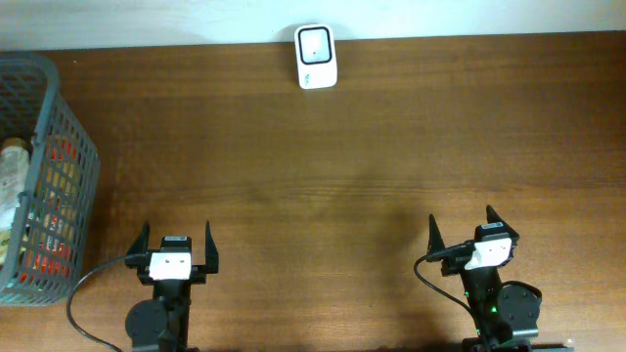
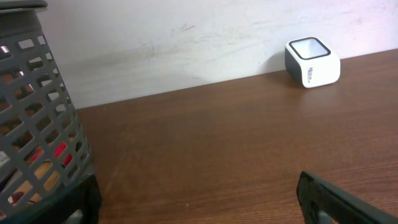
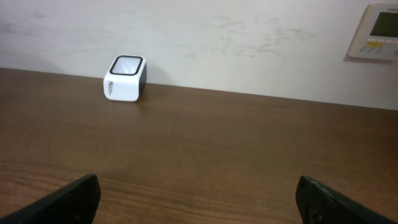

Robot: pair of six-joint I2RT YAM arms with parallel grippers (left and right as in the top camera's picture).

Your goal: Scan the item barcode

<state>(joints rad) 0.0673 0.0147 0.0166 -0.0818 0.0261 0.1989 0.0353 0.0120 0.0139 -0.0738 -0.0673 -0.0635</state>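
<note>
Left gripper (image 1: pixel 176 232) and right gripper (image 1: pixel 462 219) sit near, jaws wide and empty (barcode scanner (image 1: pixel 316 57) far, grey basket (image 1: pixel 78 147) left).

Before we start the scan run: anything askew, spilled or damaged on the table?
Nothing stands out. The scanner sits upright at the far edge by the wall. The basket stands upright at the left, with nothing spilled around it. The left hand and right hand are open and empty.
</note>
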